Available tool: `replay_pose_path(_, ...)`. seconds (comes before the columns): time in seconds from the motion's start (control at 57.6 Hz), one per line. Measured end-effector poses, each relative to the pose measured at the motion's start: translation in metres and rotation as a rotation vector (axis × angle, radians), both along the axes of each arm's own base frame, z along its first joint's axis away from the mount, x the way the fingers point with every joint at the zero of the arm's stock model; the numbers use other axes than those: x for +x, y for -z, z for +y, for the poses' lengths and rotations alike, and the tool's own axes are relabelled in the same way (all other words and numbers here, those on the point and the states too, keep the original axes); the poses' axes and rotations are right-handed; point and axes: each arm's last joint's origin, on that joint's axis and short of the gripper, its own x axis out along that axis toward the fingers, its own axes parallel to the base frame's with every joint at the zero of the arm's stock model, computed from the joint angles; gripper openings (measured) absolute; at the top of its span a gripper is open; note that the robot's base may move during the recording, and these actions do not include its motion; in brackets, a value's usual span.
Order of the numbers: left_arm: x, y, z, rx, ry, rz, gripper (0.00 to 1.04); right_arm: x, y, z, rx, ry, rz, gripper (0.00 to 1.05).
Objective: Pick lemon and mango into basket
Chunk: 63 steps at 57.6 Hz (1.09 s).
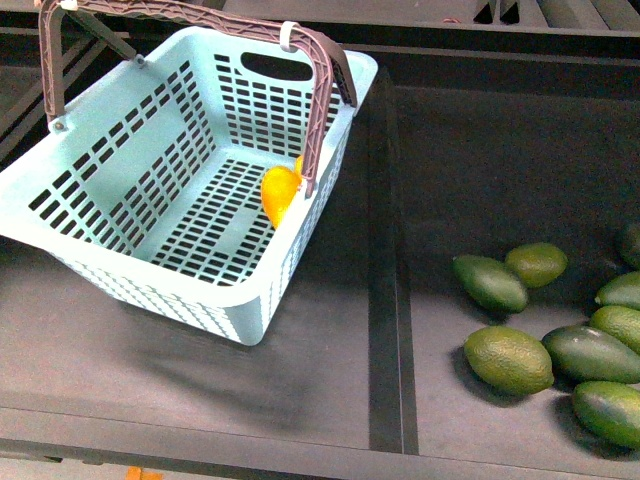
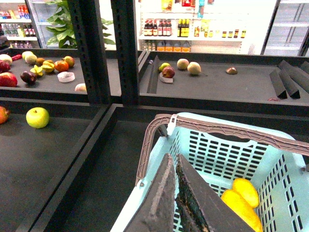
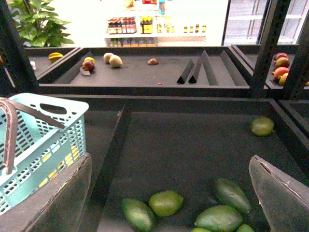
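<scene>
The light turquoise basket stands on the left shelf with its brown handle up. Inside it, against the right wall, lies a yellow-orange mango, with a sliver of a second yellow fruit just behind the handle. The left wrist view shows both: the longer mango and a smaller bright yellow lemon touching it. My left gripper is shut and empty, hovering over the basket. My right gripper is open and empty above the green fruits. Neither gripper shows in the front view.
Several dark green oval fruits lie in the right compartment, also under my right gripper as green fruits. A raised divider separates the compartments. Dark uprights and back shelves with other fruit stand beyond.
</scene>
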Motion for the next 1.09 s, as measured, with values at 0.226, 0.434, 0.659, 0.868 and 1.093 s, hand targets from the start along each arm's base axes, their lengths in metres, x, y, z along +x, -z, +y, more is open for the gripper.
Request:
replay_pose_path(0.226, -0.03, 0.01, 0.012, 0.004, 0.02, -0.01, 0.03, 0.0, 0.0, 0.0, 0.0, 0.0, 0.0, 0.96)
replay_pose_path(0.434, -0.051, 0.015, 0.018, 0.006, 0.003, 0.008, 0.03, 0.0, 0.0, 0.0, 0.0, 0.0, 0.0, 0.96)
replay_pose_path(0.659, -0.07, 0.014, 0.018, 0.006, 0.002, 0.005, 0.03, 0.0, 0.0, 0.0, 0.0, 0.0, 0.0, 0.96)
replay_pose_path(0.868, -0.081, 0.011, 0.018, 0.006, 0.002, -0.006, 0.03, 0.0, 0.0, 0.0, 0.0, 0.0, 0.0, 0.96)
replay_pose_path(1.093, -0.092, 0.007, 0.018, 0.007, 0.002, -0.016, 0.03, 0.0, 0.0, 0.0, 0.0, 0.0, 0.0, 0.96)
